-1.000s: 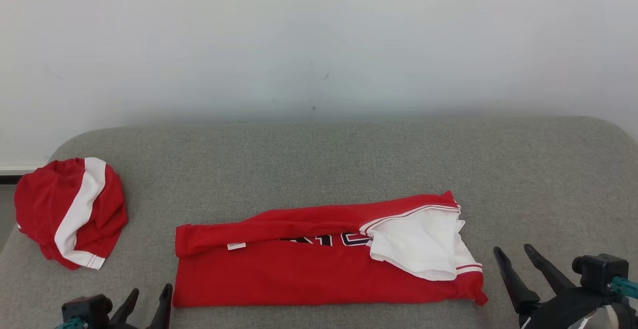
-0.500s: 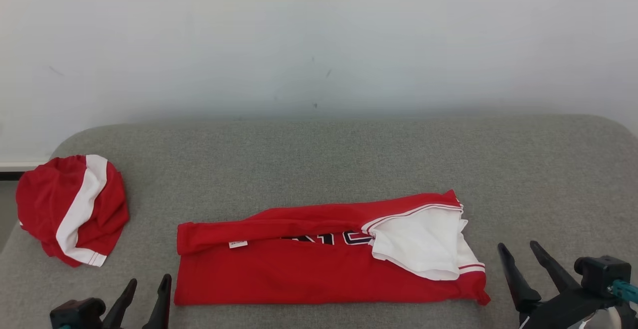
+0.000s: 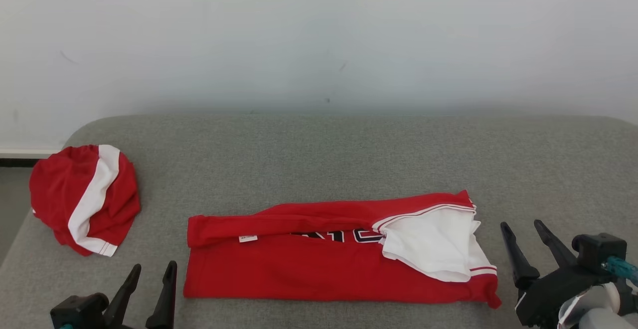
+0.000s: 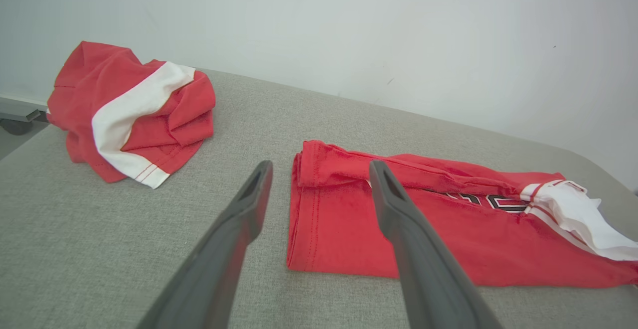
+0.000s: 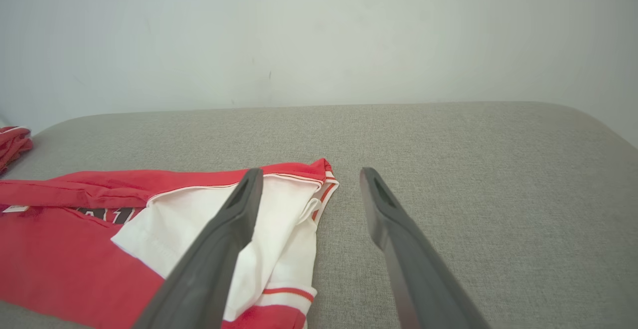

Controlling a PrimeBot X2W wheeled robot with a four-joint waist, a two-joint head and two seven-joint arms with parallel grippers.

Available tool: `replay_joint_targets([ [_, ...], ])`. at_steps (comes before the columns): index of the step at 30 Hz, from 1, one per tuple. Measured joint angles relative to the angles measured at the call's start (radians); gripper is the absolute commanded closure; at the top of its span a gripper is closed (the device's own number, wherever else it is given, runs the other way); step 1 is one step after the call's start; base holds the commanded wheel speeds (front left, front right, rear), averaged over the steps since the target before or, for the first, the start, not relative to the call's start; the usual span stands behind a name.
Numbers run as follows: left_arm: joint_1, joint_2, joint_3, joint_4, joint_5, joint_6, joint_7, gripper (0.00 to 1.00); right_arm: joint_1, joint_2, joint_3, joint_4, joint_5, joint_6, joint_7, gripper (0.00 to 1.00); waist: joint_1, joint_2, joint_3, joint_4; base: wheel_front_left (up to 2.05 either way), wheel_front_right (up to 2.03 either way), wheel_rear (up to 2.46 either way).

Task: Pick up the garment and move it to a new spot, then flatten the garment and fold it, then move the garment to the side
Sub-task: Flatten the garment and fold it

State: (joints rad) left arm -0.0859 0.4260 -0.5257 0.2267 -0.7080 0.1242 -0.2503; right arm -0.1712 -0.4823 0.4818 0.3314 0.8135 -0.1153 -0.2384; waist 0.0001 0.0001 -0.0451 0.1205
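Note:
A red garment point(image 3: 319, 264) with a white sleeve and dark lettering lies folded into a long strip on the grey cushion point(image 3: 349, 159). In the left wrist view the garment point(image 4: 398, 224) has its left hem just beyond my fingers. My left gripper point(image 3: 153, 270) stands open, empty, just left of the strip's left end. My right gripper point(image 3: 522, 228) is open and empty, just right of the white sleeve point(image 3: 433, 244). In the right wrist view the sleeve point(image 5: 279, 219) sits partly behind my left finger point(image 5: 214, 254).
A second red and white garment point(image 3: 84, 197) lies bunched at the cushion's far left edge, seen also in the left wrist view point(image 4: 129, 107). A pale wall point(image 3: 319, 35) rises right behind the cushion. The cushion's rounded corners drop off at left and right.
The head camera has shifted, so the whole scene sits a little to the right. Both grippers have risen slightly in the picture and stay open beside the strip's ends.

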Motion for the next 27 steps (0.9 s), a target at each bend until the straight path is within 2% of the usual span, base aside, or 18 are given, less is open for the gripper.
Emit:
replay_joint_targets([
  [11,0.001,-0.042,0.031,-0.031,0.068,0.000,0.000,0.00,-0.134,0.039,0.066,0.199,-0.007,-0.001,0.180,0.00,0.0000,0.0000,0.011,0.057,0.00,0.00,0.00],
  [16,0.003,-0.041,0.058,-0.034,0.072,0.000,0.000,0.00,-0.194,0.063,0.097,0.276,-0.006,0.002,0.263,0.00,0.0000,0.0000,0.019,0.071,0.00,0.00,0.00],
  [27,-0.002,-0.059,0.053,-0.046,0.090,0.000,-0.001,0.00,-0.296,0.098,0.114,0.455,0.013,0.010,0.423,0.00,0.0000,0.0000,0.046,0.100,0.00,0.00,0.00],
])
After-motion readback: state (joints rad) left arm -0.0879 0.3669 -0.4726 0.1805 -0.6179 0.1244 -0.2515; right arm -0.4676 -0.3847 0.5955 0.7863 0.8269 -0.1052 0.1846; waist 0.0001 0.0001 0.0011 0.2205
